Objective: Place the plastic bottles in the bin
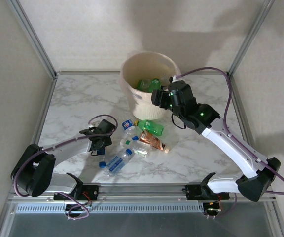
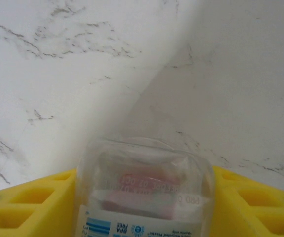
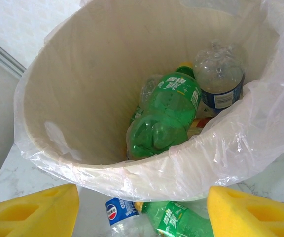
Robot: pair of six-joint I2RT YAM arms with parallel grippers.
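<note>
Lower left: left gripper (image 1: 98,140) closing on a clear bottle (image 2: 144,190) at table level. Next we lift it and swing up-right to the bin (image 1: 147,107), upper centre. Mid-frame, loose bottles (image 1: 141,142) wait. At the bin rim, right gripper (image 1: 159,97) hangs, jaws wide, empty; we'd move it off first.

Soft overhead light is filling the scene. Broad grey shadows are lying on the far wall (image 1: 181,29) behind the bin (image 1: 157,111). In the left wrist view a shadow is darkening the right half of the counter (image 2: 58,74), and the clear bottle (image 2: 144,192) is blurring near the lens.
</note>
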